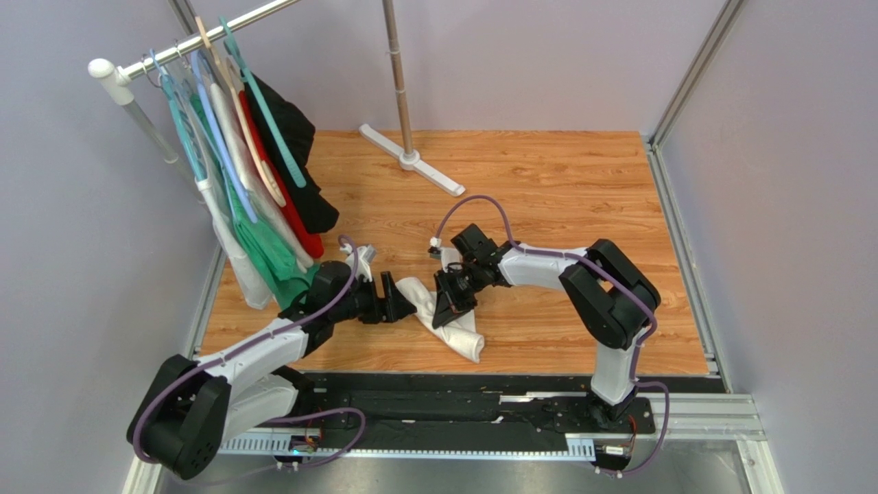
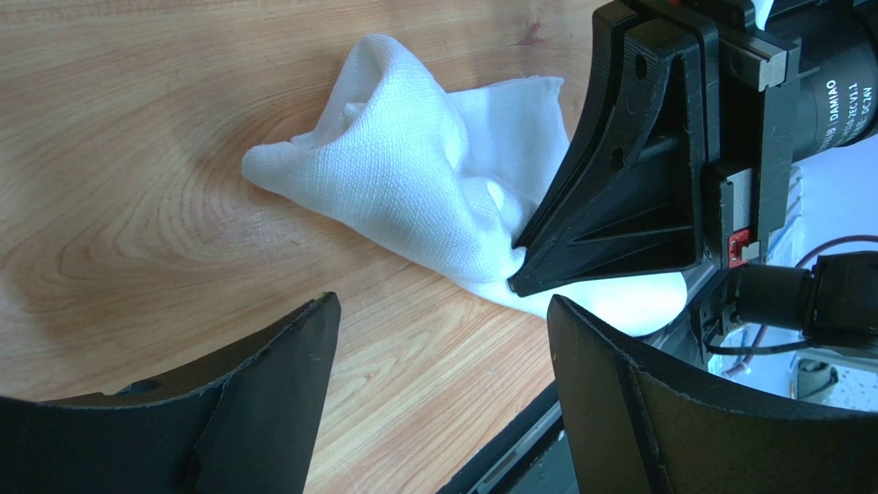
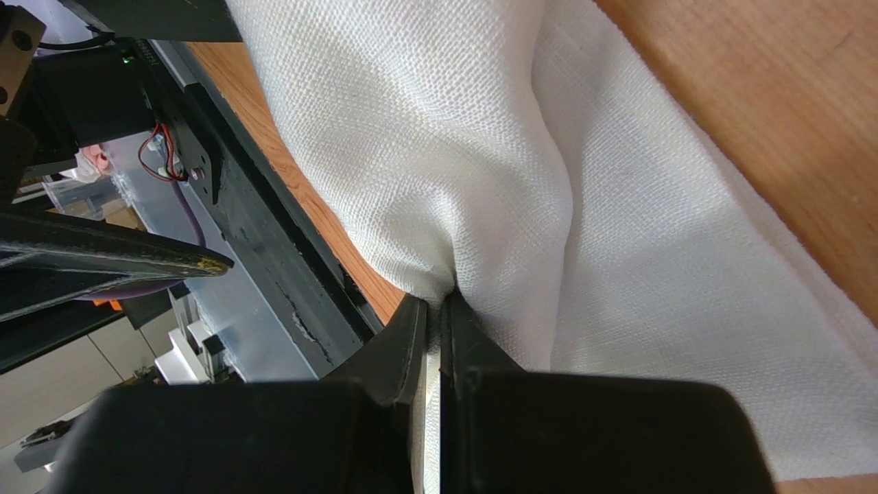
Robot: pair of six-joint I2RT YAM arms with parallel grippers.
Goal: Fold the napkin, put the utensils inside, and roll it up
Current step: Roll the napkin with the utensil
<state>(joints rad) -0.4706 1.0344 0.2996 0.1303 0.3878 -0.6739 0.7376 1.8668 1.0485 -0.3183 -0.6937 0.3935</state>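
Top view, left gripper [image 1: 397,301]: fingers spread apart with nothing between them, tips just short of the cloth.
Top view, right gripper [image 1: 449,305]: closed tight on the napkin [image 1: 461,331], pinching a raised fold.
Top view, napkin position: a bunched white strip on the wooden table [image 1: 556,196]. It starts between the two grippers and runs from the right gripper towards the table's near edge.
Top view, surroundings: a clothes rail [image 1: 211,33] stands beyond the left gripper and carries white, green, red and black garments [image 1: 270,252] on hangers. A white stand foot [image 1: 410,157] lies well behind both grippers.
Left wrist view, own fingers [image 2: 278,381]: wide apart with bare wood between them. The napkin lies ahead of them, untouched.
Left wrist view, right gripper: its black fingertip meets the crumpled cloth on the side towards the table edge.
Left wrist view, writing: white lettering on a black motor housing on the right gripper. One word looks like "DAMAO"; the rest is too small to read.
Right wrist view, own fingers: pressed together, with a pleat of woven cloth trapped between them.
Right wrist view, napkin: a thick fold rises from the clamp, and a flat layer lies on the wood to its right.
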